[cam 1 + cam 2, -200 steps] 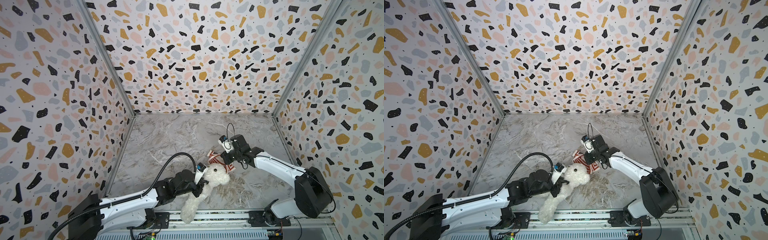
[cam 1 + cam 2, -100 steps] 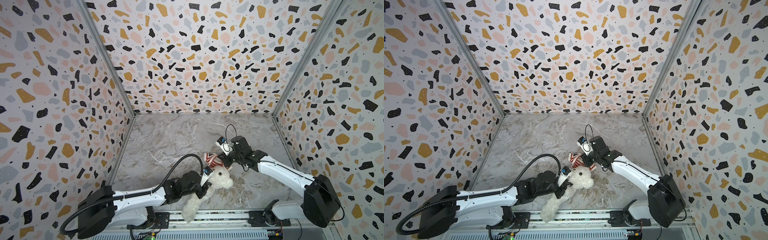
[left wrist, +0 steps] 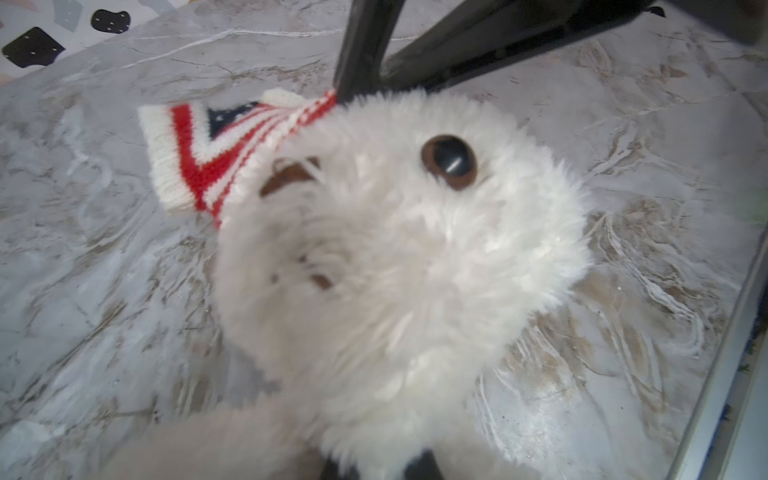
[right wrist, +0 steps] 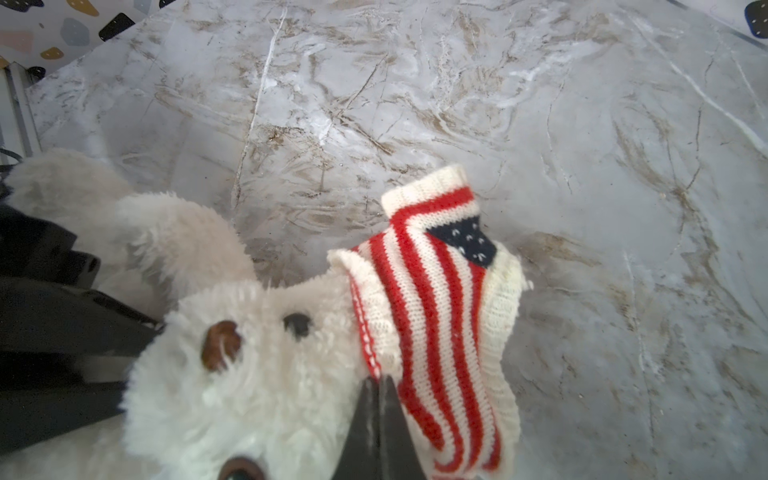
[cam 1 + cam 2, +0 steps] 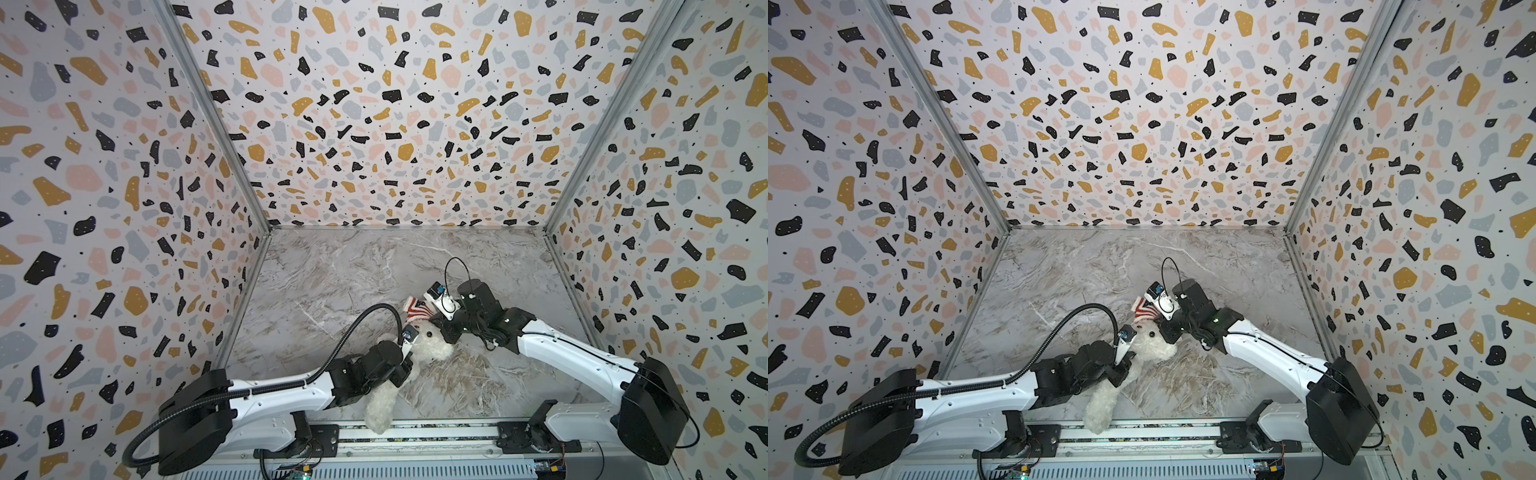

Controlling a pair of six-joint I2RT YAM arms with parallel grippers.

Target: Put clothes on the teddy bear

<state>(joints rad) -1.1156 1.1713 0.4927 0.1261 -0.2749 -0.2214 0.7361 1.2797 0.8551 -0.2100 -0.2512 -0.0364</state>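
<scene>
Teddy bear [image 5: 432, 347], white plush, at the middle of the marble table's [image 5: 374, 270] front edge, one leg reaching past that edge, left gripper [image 5: 405, 370] clamped on its torso, striped knit sweater [image 4: 440, 299] touching its head, hem pinched in the closed right gripper [image 4: 377, 388].

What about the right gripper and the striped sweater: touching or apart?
Touching. In the right wrist view the right gripper is shut on the edge of the striped sweater.

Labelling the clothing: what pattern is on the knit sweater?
The sweater has red-and-white stripes, a navy white-dotted patch and cream edges; right wrist view shows it best.
</scene>
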